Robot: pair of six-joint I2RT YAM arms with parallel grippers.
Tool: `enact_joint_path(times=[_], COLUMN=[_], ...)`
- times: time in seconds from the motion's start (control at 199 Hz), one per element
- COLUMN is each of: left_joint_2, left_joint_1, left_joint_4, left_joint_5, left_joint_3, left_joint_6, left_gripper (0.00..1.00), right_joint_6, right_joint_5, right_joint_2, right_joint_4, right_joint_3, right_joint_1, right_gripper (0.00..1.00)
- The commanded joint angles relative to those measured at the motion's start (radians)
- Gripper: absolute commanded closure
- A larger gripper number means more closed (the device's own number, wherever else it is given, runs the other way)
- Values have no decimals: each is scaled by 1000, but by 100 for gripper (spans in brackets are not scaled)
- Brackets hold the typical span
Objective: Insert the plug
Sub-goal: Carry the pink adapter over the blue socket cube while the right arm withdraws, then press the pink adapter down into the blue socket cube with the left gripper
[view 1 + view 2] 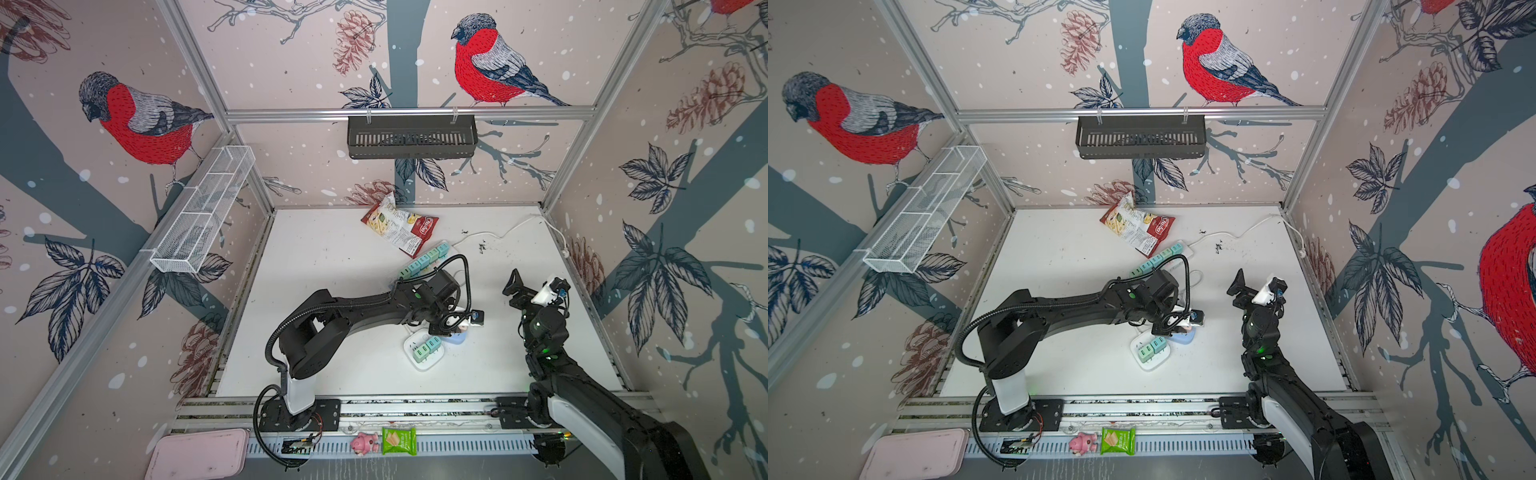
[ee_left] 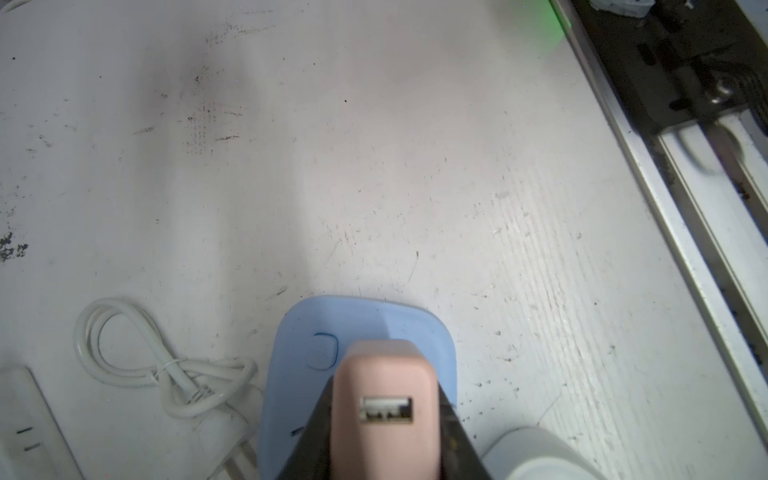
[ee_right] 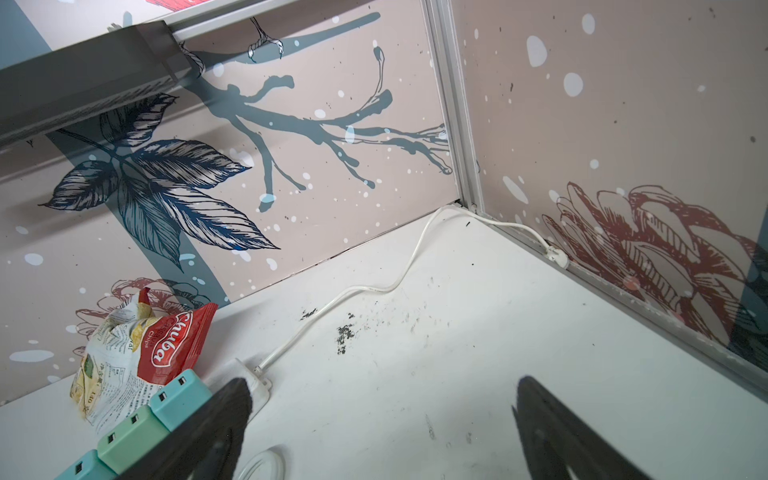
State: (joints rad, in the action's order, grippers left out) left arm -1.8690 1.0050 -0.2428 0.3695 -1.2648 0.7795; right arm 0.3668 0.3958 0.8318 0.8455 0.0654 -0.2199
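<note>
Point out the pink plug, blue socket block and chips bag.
pink plug (image 2: 386, 409): left wrist view, at its USB port.
blue socket block (image 2: 365, 320): left wrist view, bare top surface.
chips bag (image 1: 399, 227): a top view, crumpled middle.

Left arm's stretched out low toward the middle, wrist bent downward, left end effector (image 2: 385, 415) pinched tight. Right arm's propped up high, right end effector (image 3: 382, 395) spread wide.

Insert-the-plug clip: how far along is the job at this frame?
Done: the pink plug is picked up, with the left tool shut on it. In hand: it is poised over the blue socket block; the prongs are hidden, so contact cannot be told. Left: seating it and letting go. The right tool is open and empty, off to the side.
</note>
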Motion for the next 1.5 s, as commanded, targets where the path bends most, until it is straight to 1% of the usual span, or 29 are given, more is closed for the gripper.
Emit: enact_joint_path(times=[0.0, 0.16, 0.371, 0.582, 1.184, 1.279, 1.5], left_joint_2=[-16, -42, -86, -111, -82, -101, -153], left_joint_1=[-5, -18, -23, -23, -22, -22, -30], left_joint_4=[-26, -25, -74, -108, -135, -142, -171], left_joint_5=[50, 89, 130, 135, 119, 133, 124], left_joint_3=[-21, -35, -84, -105, -88, -95, -131], left_joint_6=[95, 116, 142, 148, 135, 135, 129], left_gripper=[100, 100, 100, 100, 100, 100, 100], right_joint_6=[11, 16, 18, 18, 22, 22, 22], right_joint_5=[-9, -14, -24, -29, -38, -39, -40], right_joint_2=[5, -15, -16, -17, -20, -21, -23], right_joint_4=[13, 13, 12, 15, 14, 13, 13], right_joint_3=[11, 1, -1, -1, -3, -3, -5], right_joint_1=[3, 7, 11, 16, 21, 22, 22], right_gripper=[0, 0, 0, 0, 0, 0, 0])
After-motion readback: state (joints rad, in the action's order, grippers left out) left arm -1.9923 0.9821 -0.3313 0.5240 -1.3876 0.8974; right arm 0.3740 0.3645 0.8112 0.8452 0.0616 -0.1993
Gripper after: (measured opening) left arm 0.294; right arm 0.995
